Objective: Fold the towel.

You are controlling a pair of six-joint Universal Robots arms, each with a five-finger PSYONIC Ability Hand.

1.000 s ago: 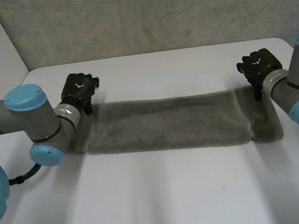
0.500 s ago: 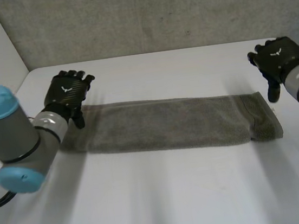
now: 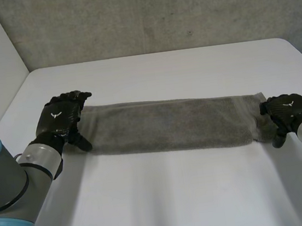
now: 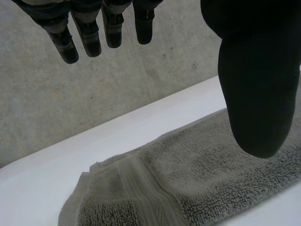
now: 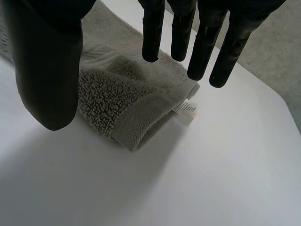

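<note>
A grey towel point(image 3: 169, 124) lies folded into a long narrow strip across the white table point(image 3: 178, 198). My left hand point(image 3: 58, 118) hovers over the strip's left end, open. In the left wrist view its fingers point(image 4: 84, 33) are straight and its thumb point(image 4: 254, 84) stands apart above the towel's end point(image 4: 155, 193), holding nothing. My right hand point(image 3: 287, 108) is at the strip's right end, open too. Its straight fingers point(image 5: 202, 42) and thumb point(image 5: 47, 70) hang above the towel's corner point(image 5: 122, 108), which carries a small white label point(image 5: 187, 110).
A grey concrete wall point(image 3: 155, 13) rises behind the table's far edge. Bare white tabletop lies in front of the towel and beyond it. The table's left edge runs close to my left arm point(image 3: 5, 180).
Both hands have come from the far side of the towel's ends towards the near side, now over the ends. The left hand's fingers have spread out straighter.
</note>
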